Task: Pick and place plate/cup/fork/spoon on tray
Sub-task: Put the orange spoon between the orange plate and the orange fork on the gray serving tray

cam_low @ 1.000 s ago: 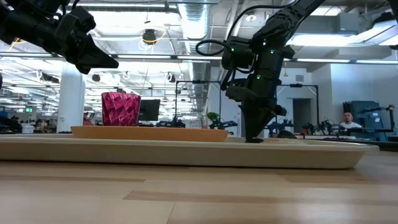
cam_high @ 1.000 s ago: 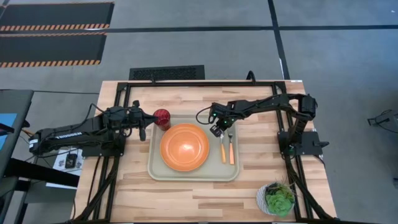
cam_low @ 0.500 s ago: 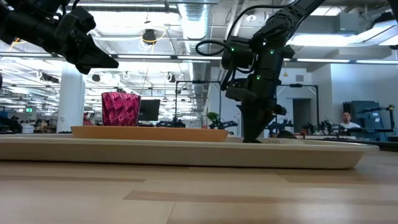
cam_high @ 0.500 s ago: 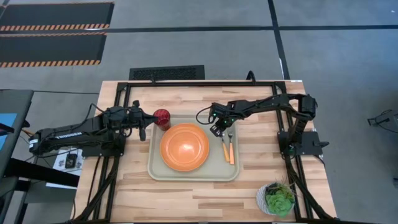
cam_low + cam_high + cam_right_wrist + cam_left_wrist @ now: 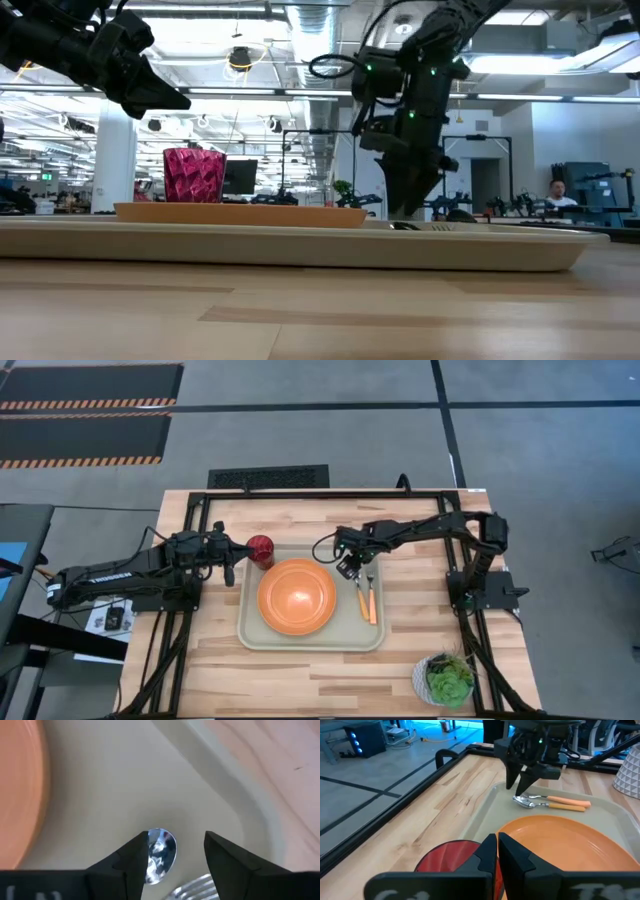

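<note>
My right gripper (image 5: 174, 857) has its jaws parted with nothing between them, poised just above the spoon (image 5: 159, 854), whose silver bowl shows between the 2 fingers; the tines of the fork (image 5: 196, 887) peek in just beside it. On the high view both utensils lie side by side on the right part of the tray (image 5: 372, 640), just right of the plate (image 5: 297, 596), with their heads pointing away from the table's near edge. I read the spoon as delivered, with nothing left in that grip. My left gripper (image 5: 497, 851) is clenched shut and empty, hovering near the cup (image 5: 260, 547), which stands at the tray's far left corner beside the plate; I cannot tell from above whether it sits fully inside the rim. All 4 pieces look close to placed. If I had to regrasp the spoon, I would take the orange handle: it is light and stiff, lies flat against the tray, and the polished bowl looks slippery.
</note>
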